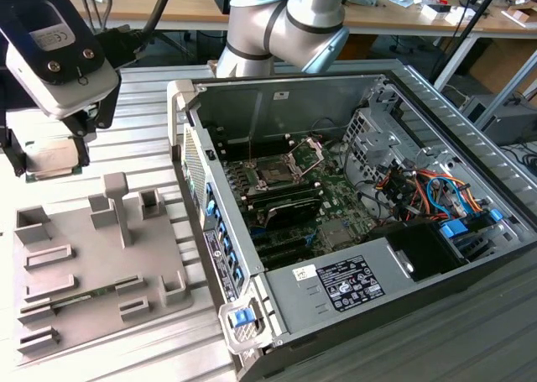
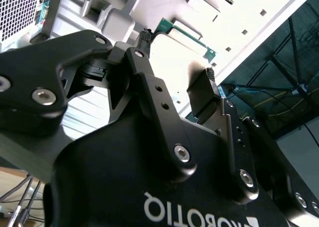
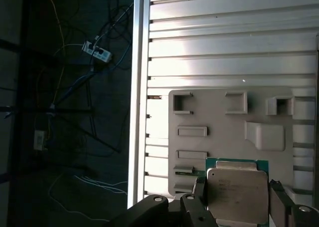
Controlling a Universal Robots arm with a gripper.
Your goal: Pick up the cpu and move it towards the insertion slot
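Tool (image 3: 237, 186), one cpu (image 3: 237, 197) clamped (aloft)

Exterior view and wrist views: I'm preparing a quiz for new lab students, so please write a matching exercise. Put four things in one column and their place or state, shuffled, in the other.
Things:
1. cpu
2. insertion slot
3. grey fixture plate
4. computer case

Places or states:
A. lies flat on the slatted table, to the exterior view's left of the case
B. gripped between the fingers of the end effector, lifted off the table
C. on the board inside the case, dark centre, metal bracket raised
D. side open, inner parts exposed

Pairs: 1-B, 2-C, 3-A, 4-D
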